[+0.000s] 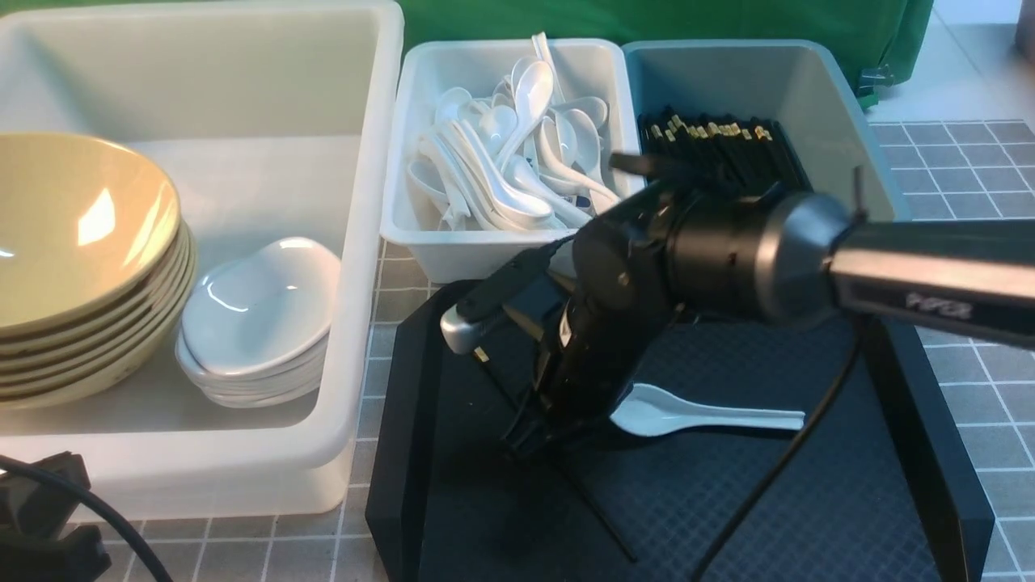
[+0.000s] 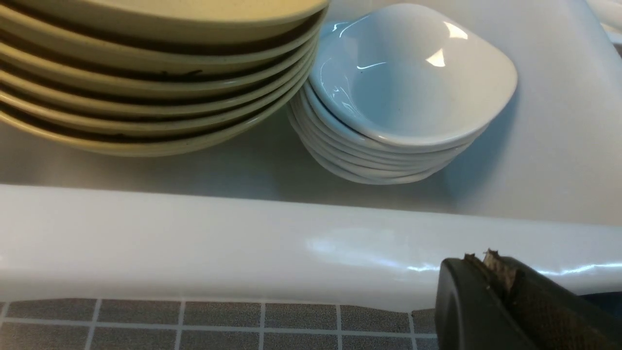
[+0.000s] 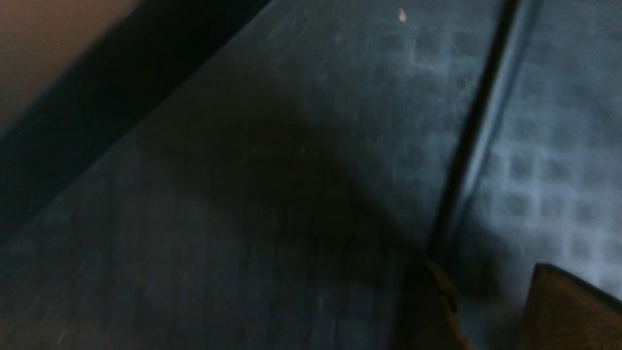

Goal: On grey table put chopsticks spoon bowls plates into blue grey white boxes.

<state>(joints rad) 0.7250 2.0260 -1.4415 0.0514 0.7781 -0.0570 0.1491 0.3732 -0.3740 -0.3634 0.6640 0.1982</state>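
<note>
My right gripper (image 1: 525,440) reaches down onto the black tray (image 1: 728,517), its jaws apart. In the right wrist view the right gripper (image 3: 486,266) stands open over the tray floor. One thin black chopstick (image 3: 461,146) runs away from the tip of one finger (image 3: 430,291) and is not clamped. The same chopstick (image 1: 598,513) lies slanted on the tray, and a white spoon (image 1: 703,416) rests just beyond the gripper. My left gripper (image 2: 478,260) is shut and empty, in front of the white tub's rim (image 2: 243,233).
The big white tub (image 1: 356,242) holds stacked yellow bowls (image 1: 81,242) and white plates (image 1: 259,315). A pale box (image 1: 428,242) is full of spoons. A blue box (image 1: 857,121) holds black chopsticks (image 1: 728,141). Grey table tiles (image 1: 970,396) flank the tray.
</note>
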